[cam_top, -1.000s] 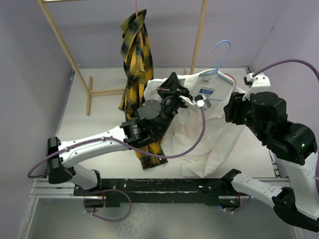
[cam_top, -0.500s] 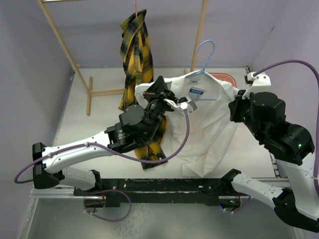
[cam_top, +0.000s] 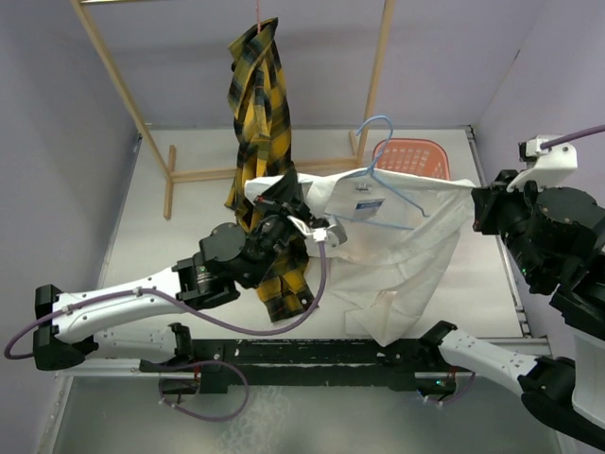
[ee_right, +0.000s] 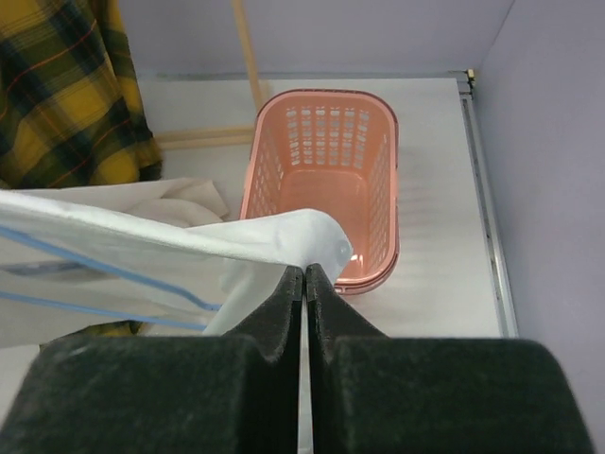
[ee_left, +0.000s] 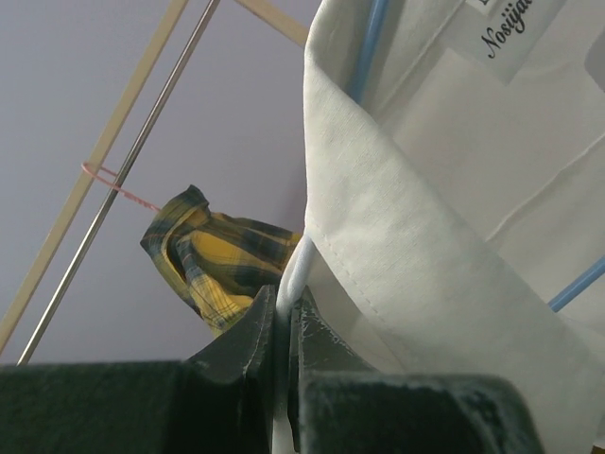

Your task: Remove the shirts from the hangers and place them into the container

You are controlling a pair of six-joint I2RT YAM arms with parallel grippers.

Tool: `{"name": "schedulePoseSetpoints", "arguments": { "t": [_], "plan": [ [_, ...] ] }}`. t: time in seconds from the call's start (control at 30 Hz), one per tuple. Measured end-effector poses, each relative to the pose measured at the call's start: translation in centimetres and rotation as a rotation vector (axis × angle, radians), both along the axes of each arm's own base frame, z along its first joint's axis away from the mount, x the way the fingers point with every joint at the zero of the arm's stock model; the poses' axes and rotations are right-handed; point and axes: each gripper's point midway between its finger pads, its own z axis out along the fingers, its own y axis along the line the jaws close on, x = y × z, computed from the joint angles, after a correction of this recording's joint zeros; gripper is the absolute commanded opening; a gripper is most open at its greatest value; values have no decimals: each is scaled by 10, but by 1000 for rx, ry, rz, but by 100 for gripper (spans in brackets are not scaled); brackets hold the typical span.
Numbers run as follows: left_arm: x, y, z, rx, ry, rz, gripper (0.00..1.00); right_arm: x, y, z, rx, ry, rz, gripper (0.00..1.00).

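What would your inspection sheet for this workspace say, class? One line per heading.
Surface: white table, bare patches showing.
Job's things: white shirt with blue hanger in it, stretched between both tools; plaid shirt hanging from wooden rack; pink basket empty.
Clutter: nothing seen.
Tools: left tool shut on white shirt; right tool likewise.
Cables: purple cable at each arm.
Surroundings: lilac walls.

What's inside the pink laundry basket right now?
Nothing that shows: in the right wrist view the pink laundry basket has a bare floor. Its near edge is covered by the white shirt, so that corner cannot be checked.
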Motion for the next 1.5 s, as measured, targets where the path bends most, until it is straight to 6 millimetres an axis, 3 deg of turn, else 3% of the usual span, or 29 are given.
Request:
{"name": "schedulePoseSetpoints", "arguments": {
  "t": [0.2,0.33,0.47,0.5,0.53,0.57,0.6,0.67,0.83,0.97,1.23,1.5],
  "plan": [
    [-21,13,1,-15,-35,-122,0,2,-2,-2,-37,19,-10,0],
    [-23,64,22,-80,-72,-37,0,-5,-33,-1,-130,35,-138,0],
    [-20,101,45,-142,-128,90,0,-24,-48,21,-91,-12,-152,0],
    [-18,104,46,-146,-132,108,0,-30,-52,25,-77,-26,-151,5],
    [-17,104,45,-142,-131,115,0,-36,-54,26,-61,-35,-139,18],
    [-16,102,44,-136,-128,118,0,-39,-52,25,-52,-34,-117,40],
    [-15,98,41,-126,-124,119,0,-41,-47,22,-37,-30,-79,51],
    [-11,90,35,-102,-114,117,0,-42,-28,11,-8,-9,23,59],
    [-5,70,16,-37,-77,103,0,-30,39,-47,51,86,302,62],
    [-5,68,12,-46,-53,90,0,-21,66,-78,70,132,385,63],
    [-8,71,19,-103,-24,66,0,-10,96,-92,136,105,474,63],
    [-10,75,24,-129,-12,53,0,-2,102,-109,154,112,463,62]
  ]
}}
